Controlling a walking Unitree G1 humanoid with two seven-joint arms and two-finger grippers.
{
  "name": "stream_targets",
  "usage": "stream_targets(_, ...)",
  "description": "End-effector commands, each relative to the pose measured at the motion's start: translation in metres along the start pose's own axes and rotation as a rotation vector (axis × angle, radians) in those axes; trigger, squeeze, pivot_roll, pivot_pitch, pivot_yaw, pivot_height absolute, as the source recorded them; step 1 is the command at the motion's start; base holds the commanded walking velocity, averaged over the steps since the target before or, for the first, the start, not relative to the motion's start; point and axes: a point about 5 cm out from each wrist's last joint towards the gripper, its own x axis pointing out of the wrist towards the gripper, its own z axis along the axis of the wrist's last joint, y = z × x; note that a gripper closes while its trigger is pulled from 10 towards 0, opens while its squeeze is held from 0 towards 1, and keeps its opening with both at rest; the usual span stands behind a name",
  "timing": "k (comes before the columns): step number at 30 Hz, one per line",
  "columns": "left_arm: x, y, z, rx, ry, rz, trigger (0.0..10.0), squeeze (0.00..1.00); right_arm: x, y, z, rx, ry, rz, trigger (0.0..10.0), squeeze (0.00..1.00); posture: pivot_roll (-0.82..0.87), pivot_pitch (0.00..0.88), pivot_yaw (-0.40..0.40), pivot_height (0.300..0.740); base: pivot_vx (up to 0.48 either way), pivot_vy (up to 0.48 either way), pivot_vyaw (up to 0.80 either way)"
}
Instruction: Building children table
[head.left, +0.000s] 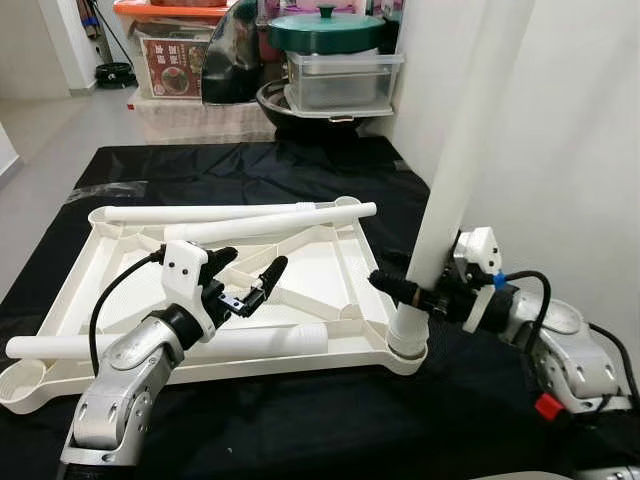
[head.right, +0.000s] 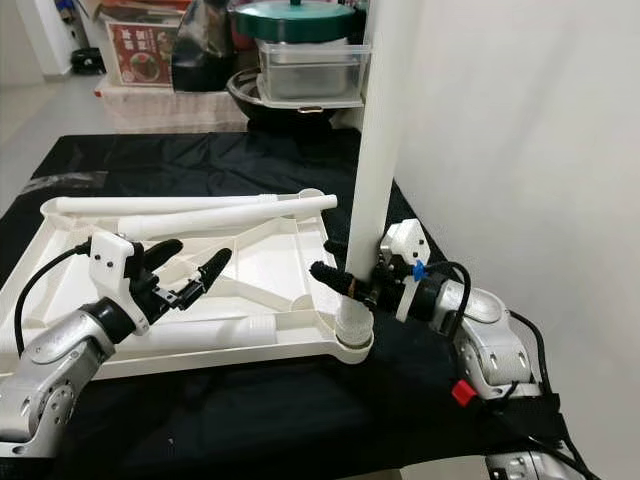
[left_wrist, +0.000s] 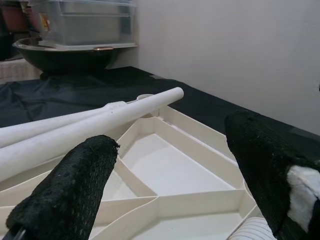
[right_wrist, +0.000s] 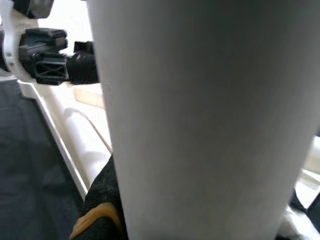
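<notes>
A black cloth (head.left: 300, 420) covers the worktop. On it lies an upturned white plastic tabletop (head.left: 330, 270), its underside ribbed into shallow compartments, with a round socket at each corner. At the near right corner socket (head.left: 407, 345) a smooth white tubular leg (head.left: 450, 170) stands upright, its ridged lower end seated in the socket. The right gripper (head.left: 405, 288) pinches this leg low down, just above the socket. To finish the step well, it likely needs to keep the leg plumb and press or twist straight down until the ridged end seats fully; any tilt could jam it. Three more legs lie on the tabletop: two (head.left: 270, 222) along the far edge, one (head.left: 250, 343) along the near edge. The left gripper (head.left: 245, 280) hovers above the tabletop's middle, fingers (left_wrist: 70, 195) spread and empty, their pads rough and black.
</notes>
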Motion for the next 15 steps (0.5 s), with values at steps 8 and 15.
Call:
stream_targets(8,-0.002,0.000,-0.002,-0.013,0.018,-0.005,10.0,0.00,0.002,0.008,-0.011,0.055,0.019,0.071,0.0,0.00,0.04,0.000,-0.057,0.740,0.000,0.000,0.00)
stream_targets(15,-0.004,0.001,-0.002,-0.020,0.018,0.006,10.0,0.00,0.004,0.004,-0.018,0.119,-0.014,0.029,0.0,0.00,0.05,0.000,-0.061,0.740,0.000,0.000,0.00)
